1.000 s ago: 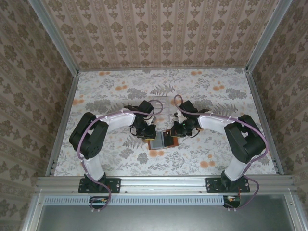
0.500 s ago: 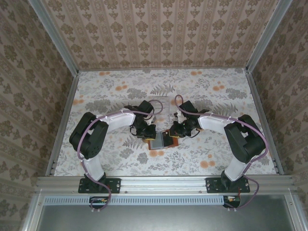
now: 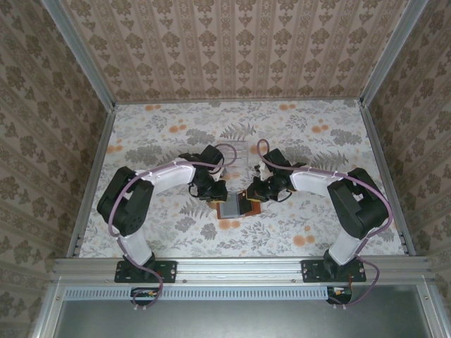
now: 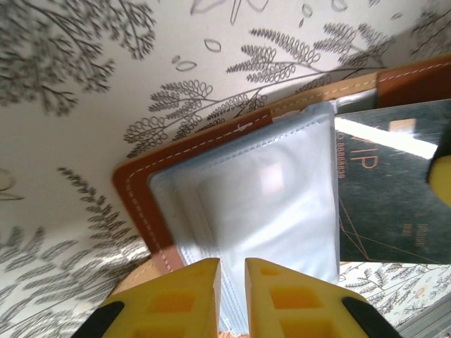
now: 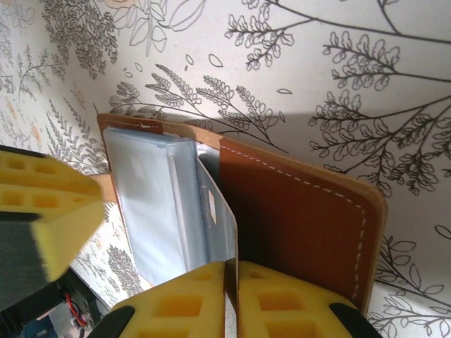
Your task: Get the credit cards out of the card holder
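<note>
**Hazards.** The right gripper is closed on the thin edge of a dark card. That hold looks slight, and glossy plastic could slip out under any sideways pull. The left gripper is part open, nothing between its fingers, just above the soft inner sleeve of the card holder, not on its leather. If the card binds in its pocket, the sleeve may stretch or pull free. The holder would then drag across the worktop with the card. Whether the card has left its pocket cannot be told.

**Condition.** The holder lies open and flat directly ahead of both grippers, between them. It has a brown stitched border and a pale grey-blue lining. The dark card juts from its far side towards the right gripper.
</note>
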Robot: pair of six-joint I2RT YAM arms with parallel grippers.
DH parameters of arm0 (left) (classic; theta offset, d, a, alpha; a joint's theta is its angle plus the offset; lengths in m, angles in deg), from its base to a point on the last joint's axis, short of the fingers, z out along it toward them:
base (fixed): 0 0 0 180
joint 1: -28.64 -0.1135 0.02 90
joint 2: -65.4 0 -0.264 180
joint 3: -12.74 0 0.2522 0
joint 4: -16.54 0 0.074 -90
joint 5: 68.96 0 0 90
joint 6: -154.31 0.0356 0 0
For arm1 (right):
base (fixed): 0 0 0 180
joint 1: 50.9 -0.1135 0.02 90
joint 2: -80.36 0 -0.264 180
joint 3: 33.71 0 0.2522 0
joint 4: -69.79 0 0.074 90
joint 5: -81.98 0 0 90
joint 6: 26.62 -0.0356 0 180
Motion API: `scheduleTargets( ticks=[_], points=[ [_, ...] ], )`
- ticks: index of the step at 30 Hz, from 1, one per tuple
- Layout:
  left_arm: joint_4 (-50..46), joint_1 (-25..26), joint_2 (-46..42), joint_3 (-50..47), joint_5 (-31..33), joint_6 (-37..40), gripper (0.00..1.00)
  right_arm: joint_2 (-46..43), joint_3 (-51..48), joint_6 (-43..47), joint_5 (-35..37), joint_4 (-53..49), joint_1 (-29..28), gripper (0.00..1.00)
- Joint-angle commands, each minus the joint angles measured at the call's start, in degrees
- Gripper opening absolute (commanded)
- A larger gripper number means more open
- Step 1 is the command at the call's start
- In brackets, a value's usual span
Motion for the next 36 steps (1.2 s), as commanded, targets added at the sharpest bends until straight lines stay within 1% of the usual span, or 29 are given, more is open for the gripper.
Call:
scheduleTargets(
  ticks=[1, 5, 11, 18, 25, 31, 36],
  points=[
    [-3.14, -0.44, -3.54, -0.66, 3.17, -1.37, 0.19, -1.41, -1.82, -0.65, 2.43, -2.13, -0.36, 0.13],
    [-3.26, -0.44, -4.30, -2.87, 4.81, -2.67, 0.17, -2.14, -2.97, -1.55, 2.87, -1.05, -0.77, 0.13],
    [-2.03, -0.73, -2.30, -4.13, 4.69, -2.46, 0.14, -2.53, -2.78, -1.62, 3.20, -1.41, -1.25, 0.13],
    [1.50, -0.78, 0.59, -5.41, 1.91, -2.41, 0.11, -3.09, -1.33, -1.51, 3.53, -2.70, -1.48, 0.13],
    [3.20, -1.03, 1.57, -6.14, 1.16, -2.42, 0.10, -5.64, 0.85, -0.33, 5.94, -6.20, -1.54, 0.11],
    [4.48, -2.55, -0.63, -6.97, 1.59, -2.42, 0.11, -9.44, 4.93, 3.84, 10.36, -13.15, -1.54, 0.08],
    [5.49, -4.56, -4.97, -6.78, 1.08, -2.13, 0.13, -10.91, 9.95, 12.32, 13.52, -17.61, -1.48, 0.07]
  ],
)
